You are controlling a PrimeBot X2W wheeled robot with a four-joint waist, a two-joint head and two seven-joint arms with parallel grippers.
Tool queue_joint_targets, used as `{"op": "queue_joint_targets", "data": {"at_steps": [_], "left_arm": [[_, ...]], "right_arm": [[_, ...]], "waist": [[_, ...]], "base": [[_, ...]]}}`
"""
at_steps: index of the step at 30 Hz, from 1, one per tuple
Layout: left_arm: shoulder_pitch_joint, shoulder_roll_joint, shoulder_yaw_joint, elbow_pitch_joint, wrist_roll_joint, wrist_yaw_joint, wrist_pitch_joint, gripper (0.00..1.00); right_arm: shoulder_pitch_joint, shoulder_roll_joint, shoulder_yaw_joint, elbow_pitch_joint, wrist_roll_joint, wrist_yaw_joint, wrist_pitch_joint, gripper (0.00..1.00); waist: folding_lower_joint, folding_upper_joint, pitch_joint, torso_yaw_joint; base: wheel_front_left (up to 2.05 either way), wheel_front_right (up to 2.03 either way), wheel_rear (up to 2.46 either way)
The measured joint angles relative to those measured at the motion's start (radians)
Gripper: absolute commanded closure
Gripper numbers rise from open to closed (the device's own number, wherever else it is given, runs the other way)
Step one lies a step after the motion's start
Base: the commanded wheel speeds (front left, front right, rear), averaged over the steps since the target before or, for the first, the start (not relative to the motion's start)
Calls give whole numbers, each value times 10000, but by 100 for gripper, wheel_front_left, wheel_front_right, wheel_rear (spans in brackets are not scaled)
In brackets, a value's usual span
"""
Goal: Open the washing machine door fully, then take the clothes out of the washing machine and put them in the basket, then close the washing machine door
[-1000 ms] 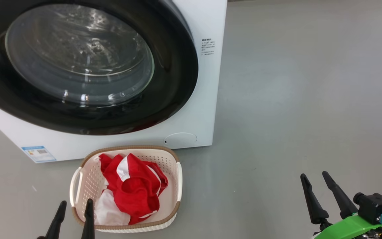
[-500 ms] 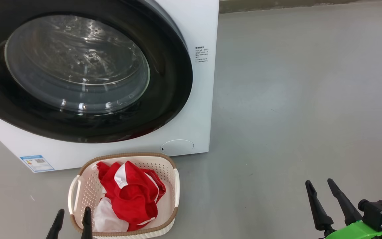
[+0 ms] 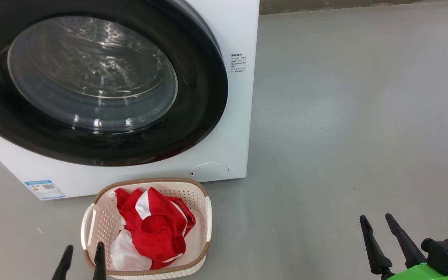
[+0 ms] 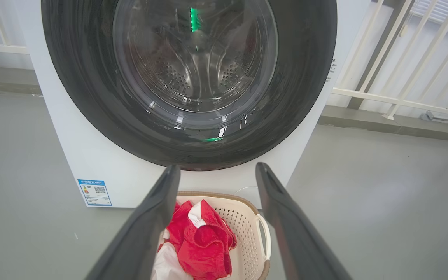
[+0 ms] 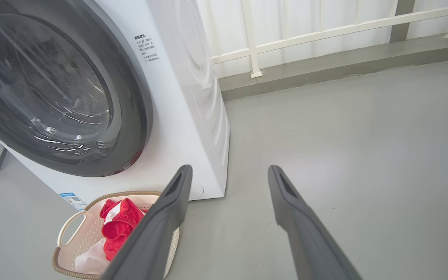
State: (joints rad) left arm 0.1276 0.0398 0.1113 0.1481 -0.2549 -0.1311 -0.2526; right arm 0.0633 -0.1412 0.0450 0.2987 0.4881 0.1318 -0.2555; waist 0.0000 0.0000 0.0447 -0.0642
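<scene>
Head view: the left jaws stand apart with nothing between them, at the near left corner of the basket (image 3: 205, 210), one tip overlapping its brown rim. The clothes (image 3: 158, 229), red and white, lie heaped inside it. Beyond the basket rises the washing machine (image 3: 243, 35), and the washing machine door (image 3: 208, 97) sits shut against its front. The right jaws, also apart and holding nothing, are well apart from the basket over bare grey floor (image 3: 344, 136), which runs open ahead of them and to their right.

Left wrist view: between and just below the spread jaws sits the basket (image 4: 247, 206) with the clothes (image 4: 200, 237) in it. Straight ahead the door (image 4: 91, 97) fills the machine's front (image 4: 72, 155). A blue label (image 4: 95, 192) lies to the jaws' left, and a white railing (image 4: 387, 101) far to the right.

Right wrist view: the basket (image 5: 64, 229) and clothes (image 5: 121, 223) lie left of the jaws, partly behind the left finger. The machine's corner (image 5: 193, 97) and door (image 5: 130, 97) stand ahead-left. Open floor (image 5: 364, 136) stretches ahead to a railing (image 5: 251, 50).
</scene>
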Motion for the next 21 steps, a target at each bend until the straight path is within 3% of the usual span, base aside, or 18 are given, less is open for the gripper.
{"op": "queue_joint_targets", "data": {"at_steps": [10, 11, 21], "left_arm": [[-1, 0, 6, -2, -19, 0, 0, 0], [-3, -6, -2, 25, -31, 0, 4, 100], [-6, -280, -159, 1037, -186, 0, 140, 100]], "right_arm": [[-3, 36, 0, -2, -58, 0, 0, 0], [-3, 50, 6, 25, -56, 0, -2, 100], [3, 550, 69, 993, 94, 0, 61, 100]], "waist": [[0, 0, 72, 3], [0, 0, 84, 3], [0, 0, 81, 9]], "base": [[0, 0, 0], [0, 0, 0], [0, 0, 0]]}}
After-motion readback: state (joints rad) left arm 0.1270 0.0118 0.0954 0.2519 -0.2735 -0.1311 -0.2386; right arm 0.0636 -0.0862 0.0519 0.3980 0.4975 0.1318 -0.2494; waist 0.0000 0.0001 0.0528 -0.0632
